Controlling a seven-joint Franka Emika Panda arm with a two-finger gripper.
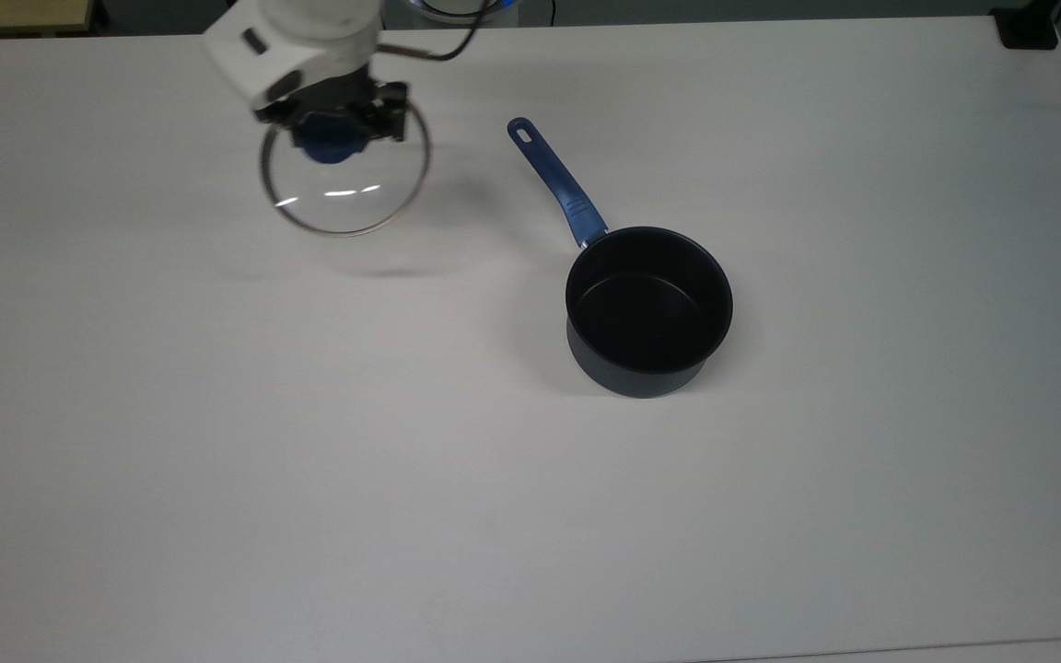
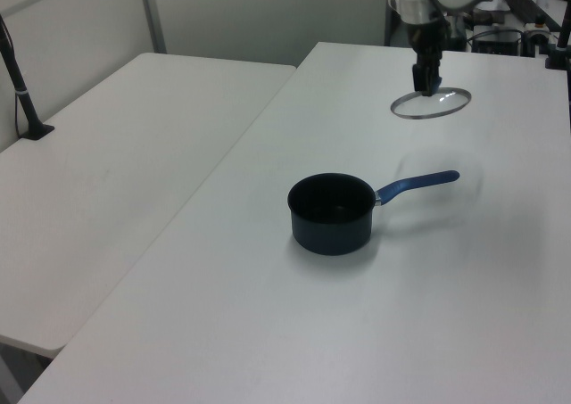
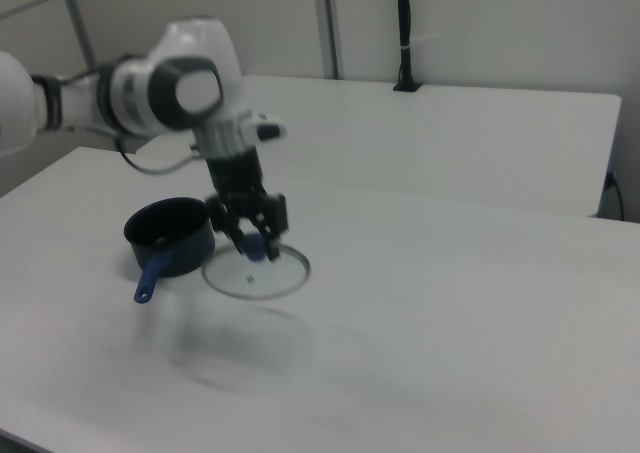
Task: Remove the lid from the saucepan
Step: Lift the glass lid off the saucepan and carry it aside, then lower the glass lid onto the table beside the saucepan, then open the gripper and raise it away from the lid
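The lid [image 1: 343, 180] hangs in the air in the upper left of the top view, clear of the desk [image 1: 217, 460], its shadow lying on the white surface below it. The gripper [image 1: 332, 124] is closed on the lid's blue knob [image 1: 328, 140], holding the glass disc roughly level. In the left view the lid [image 2: 430, 103] sits in the upper right, beneath the gripper [image 2: 426, 76]. The saucepan [image 1: 648, 311] stands uncovered on the desk, well apart from the lid, right of centre in the top view, its blue handle [image 1: 553, 180] pointing toward the upper left. In the right view the saucepan [image 3: 170, 235] stands at the left, with the lid [image 3: 256, 271] just right of it.
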